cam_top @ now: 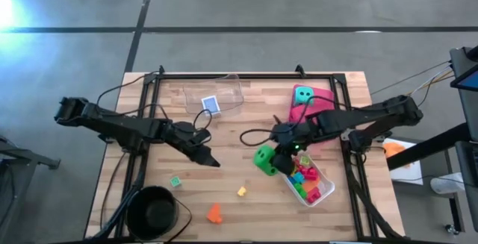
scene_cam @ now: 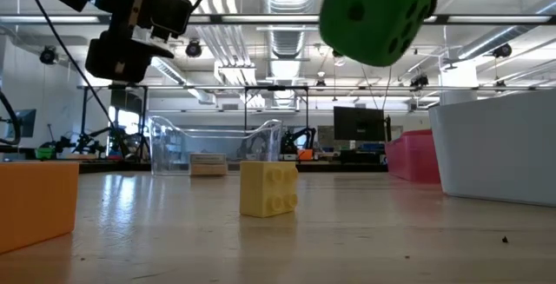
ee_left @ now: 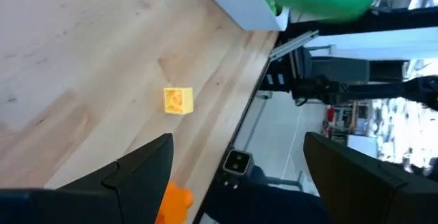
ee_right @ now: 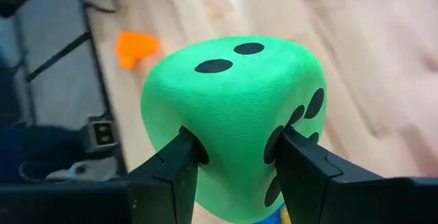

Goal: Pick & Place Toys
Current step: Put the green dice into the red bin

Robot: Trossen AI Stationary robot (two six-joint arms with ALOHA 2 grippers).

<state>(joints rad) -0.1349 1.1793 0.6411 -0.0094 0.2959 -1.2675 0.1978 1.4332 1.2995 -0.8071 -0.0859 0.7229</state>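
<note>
- The wooden surface point(cam_top: 246, 117) fills the middle of the high view, its near left corner partly covered by a black bowl point(cam_top: 152, 210).
- The left arm reaches in from the left of the frame. Its left pincer point(cam_top: 210, 159) hangs left of centre with its fingers spread wide and nothing between them.
- The right arm comes in from the right, and its body hides part of the pink tray point(cam_top: 320, 102) at the upper right.
- The right pincer point(ee_right: 236, 157) is clamped on the green die point(ee_right: 236, 125), its fingers pressing into two opposite faces so the foam dents. The two-dot face shows in the right wrist view, and a side face with several dots is partly hidden by one finger.
- In the low view the green die point(scene_cam: 375, 15) hangs clear above the surface at the top of the frame, tilted and cut off by the upper edge.
- In the high view it sits just left of the white tray point(cam_top: 310, 184) at lower right. The small bricks piled in that tray are too jumbled to count.
- A teal die point(cam_top: 302, 94) rests in the pink tray.
- A clear tray point(cam_top: 224, 91) at upper centre holds a small blue box point(cam_top: 211, 104).
- Loose on the surface at the lower left of centre are an orange brick point(cam_top: 215, 213), a yellow brick point(cam_top: 242, 191) and a small green brick point(cam_top: 175, 181); their facings cannot be made out.
</note>
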